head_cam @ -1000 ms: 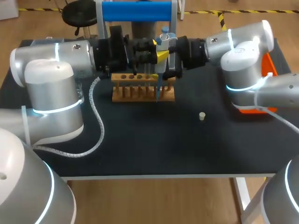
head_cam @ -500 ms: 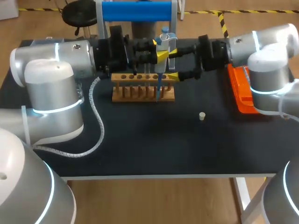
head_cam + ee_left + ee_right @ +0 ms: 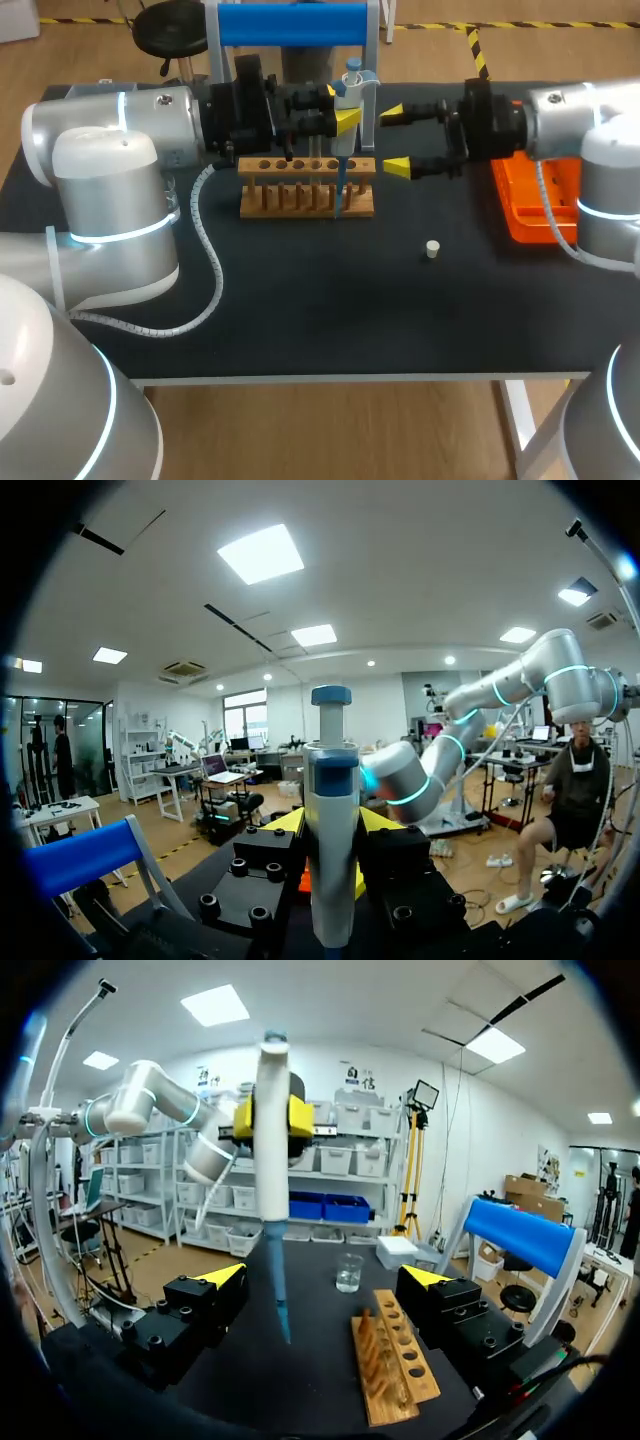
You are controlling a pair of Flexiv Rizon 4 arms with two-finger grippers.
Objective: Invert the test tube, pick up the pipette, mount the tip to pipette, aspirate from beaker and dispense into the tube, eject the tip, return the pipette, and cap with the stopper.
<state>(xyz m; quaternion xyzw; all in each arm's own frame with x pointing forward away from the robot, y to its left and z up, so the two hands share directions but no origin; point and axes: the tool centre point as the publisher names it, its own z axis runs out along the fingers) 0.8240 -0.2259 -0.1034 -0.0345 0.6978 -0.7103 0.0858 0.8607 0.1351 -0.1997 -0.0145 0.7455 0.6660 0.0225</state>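
My left gripper (image 3: 338, 112) is shut on the white and blue pipette (image 3: 350, 85), holding it upright. The pipette's blue tip (image 3: 340, 192) points down in the air, clear of the wooden tube rack (image 3: 300, 200). In the left wrist view the pipette (image 3: 333, 840) stands between the yellow fingertips (image 3: 288, 821). My right gripper (image 3: 396, 137) is open, to the right of the pipette and apart from it. From the right wrist view, the pipette (image 3: 271, 1150) and tip (image 3: 280, 1300) stand ahead of the open right gripper (image 3: 325, 1280), with the beaker (image 3: 349, 1272) behind and the rack (image 3: 395, 1365) beside. I cannot make out the test tube.
A small pale stopper (image 3: 432, 249) lies on the black table (image 3: 320, 310), right of the rack. An orange tip box (image 3: 535, 195) sits at the right edge under my right arm. My left arm's cable (image 3: 205, 260) trails over the table's left part.
My right gripper has drawn back to the right, away from the pipette, staying open. The left gripper and the pipette have not moved.
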